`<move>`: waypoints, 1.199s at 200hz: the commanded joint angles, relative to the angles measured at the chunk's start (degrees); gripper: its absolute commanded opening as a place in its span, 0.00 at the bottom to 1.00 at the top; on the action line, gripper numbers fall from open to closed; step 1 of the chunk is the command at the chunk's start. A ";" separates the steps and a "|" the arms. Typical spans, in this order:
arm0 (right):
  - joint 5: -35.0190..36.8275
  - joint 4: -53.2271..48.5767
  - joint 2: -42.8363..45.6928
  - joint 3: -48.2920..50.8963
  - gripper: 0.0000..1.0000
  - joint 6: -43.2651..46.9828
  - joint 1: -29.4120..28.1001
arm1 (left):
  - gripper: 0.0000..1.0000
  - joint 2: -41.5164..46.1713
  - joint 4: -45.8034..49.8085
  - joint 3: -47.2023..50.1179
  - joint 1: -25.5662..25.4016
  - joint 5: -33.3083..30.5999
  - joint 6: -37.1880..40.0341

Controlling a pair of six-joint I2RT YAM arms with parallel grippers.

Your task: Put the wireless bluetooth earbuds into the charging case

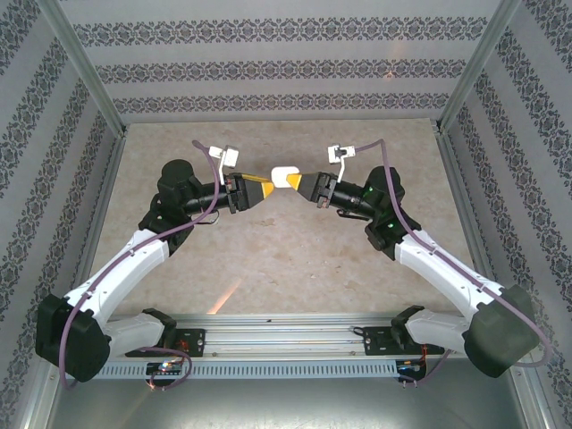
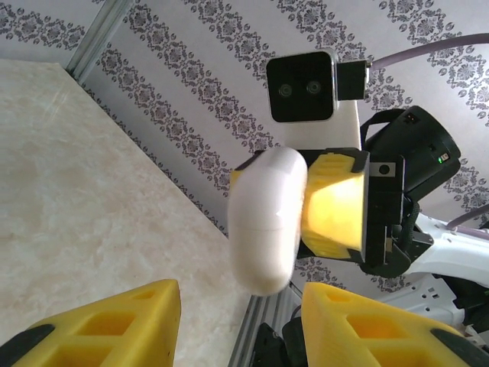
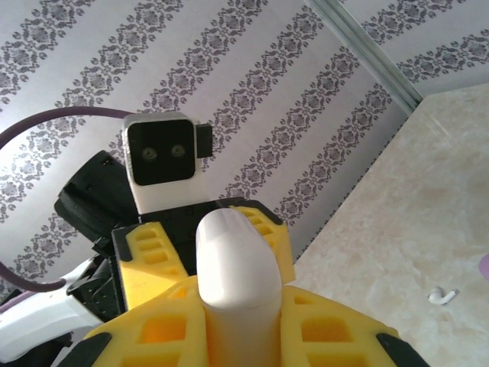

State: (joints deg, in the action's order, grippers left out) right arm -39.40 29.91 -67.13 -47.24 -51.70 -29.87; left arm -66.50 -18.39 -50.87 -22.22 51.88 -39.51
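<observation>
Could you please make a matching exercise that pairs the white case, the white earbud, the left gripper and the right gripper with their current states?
Things:
1. white case
2. white earbud
3. left gripper
4. right gripper

States:
A. jaws apart, holding nothing
B. lying on the table
C. jaws closed on something
D. held up in the air

Pairs: 1-D, 2-B, 3-A, 4-C
</observation>
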 commanded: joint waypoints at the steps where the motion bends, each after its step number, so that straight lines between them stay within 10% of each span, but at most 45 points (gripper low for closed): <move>1: 0.29 2.44 0.53 -0.08 0.00 1.00 -1.19 | 0.45 0.61 -3.01 -0.60 0.73 -0.30 -1.00; 149: 2.31 2.34 -0.45 -1.53 0.00 1.12 -3.44 | 0.46 -0.17 -10.61 2.67 0.33 3.38 -4.80; 240: 2.50 2.22 -1.33 -2.31 0.00 1.42 -4.76 | 0.21 -1.46 -10.72 1.72 -0.44 5.14 -4.98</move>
State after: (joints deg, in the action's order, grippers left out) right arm -37.23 29.87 -68.42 -47.33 -51.53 -33.65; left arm -67.57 -26.65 -48.49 -22.06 55.13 -44.38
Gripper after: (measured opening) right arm 0.186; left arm 0.235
